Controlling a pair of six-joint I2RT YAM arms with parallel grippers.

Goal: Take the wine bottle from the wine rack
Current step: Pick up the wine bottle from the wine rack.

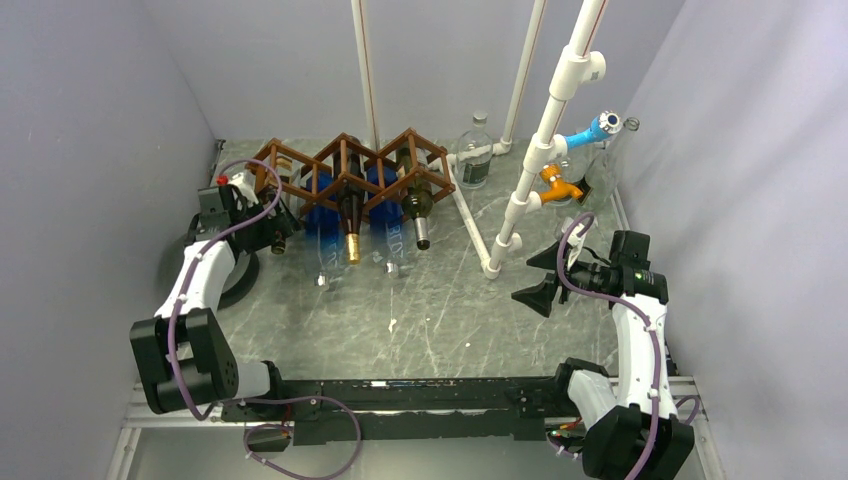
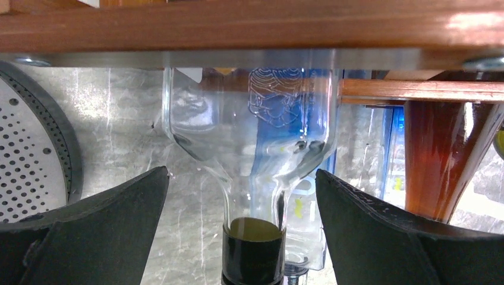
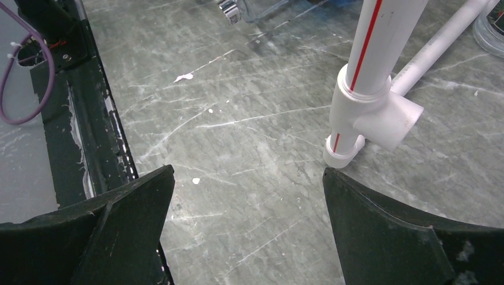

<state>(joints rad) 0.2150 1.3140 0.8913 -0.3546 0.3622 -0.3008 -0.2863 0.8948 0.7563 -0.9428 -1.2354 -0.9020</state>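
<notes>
Left fingers spread wide, one each side of the bottle neck at bottom middle, ready to pull it off the rack. Right fingers wait wide open.

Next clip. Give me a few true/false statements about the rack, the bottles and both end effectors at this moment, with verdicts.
1. The left end effector is open, with the neck of a clear bottle between its fingers. True.
2. The right end effector grips a bottle. False: it is open and empty, over the table beside the white pipe frame.
3. The wine rack is empty. False: several bottles lie in it.
4. A glass bottle stands upright behind the rack's right end. True.
</notes>
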